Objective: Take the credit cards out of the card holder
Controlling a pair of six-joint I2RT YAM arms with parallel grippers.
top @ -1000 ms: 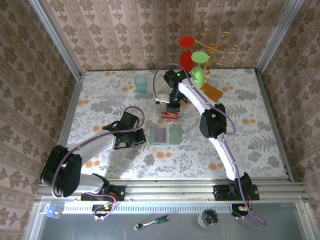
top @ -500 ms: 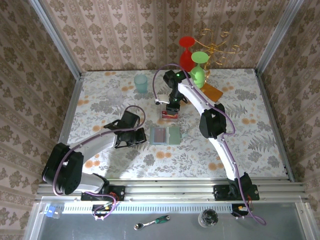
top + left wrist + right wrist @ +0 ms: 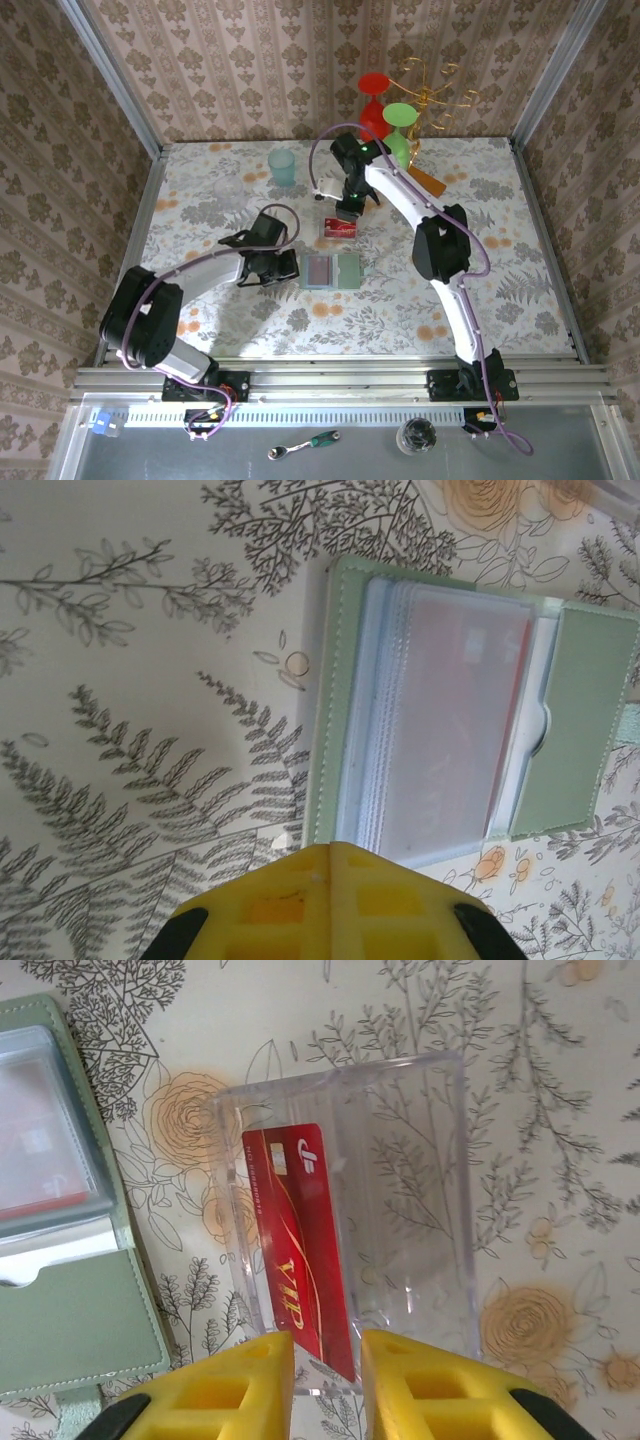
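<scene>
Red credit card (image 3: 300, 1250) lies in clear tray (image 3: 420, 1160) beneath right gripper (image 3: 327, 1345), jaws slightly parted, apparently empty. Left gripper (image 3: 325, 855), closed on nothing, borders open card holder (image 3: 333, 271). Next: extract its sleeved card (image 3: 460, 710).

A staged robot lab cell: wallpapered panels (image 3: 250, 70), aluminium framing (image 3: 112, 80), floral-clothed table (image 3: 520, 230).

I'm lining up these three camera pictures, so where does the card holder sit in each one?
Top external: the card holder lies open near the picture's centre.
Left wrist: card holder in the upper right, reaching the right edge.
Right wrist: card holder against the left edge, partly cut off.
Shared landmark: its plain green flap.
</scene>
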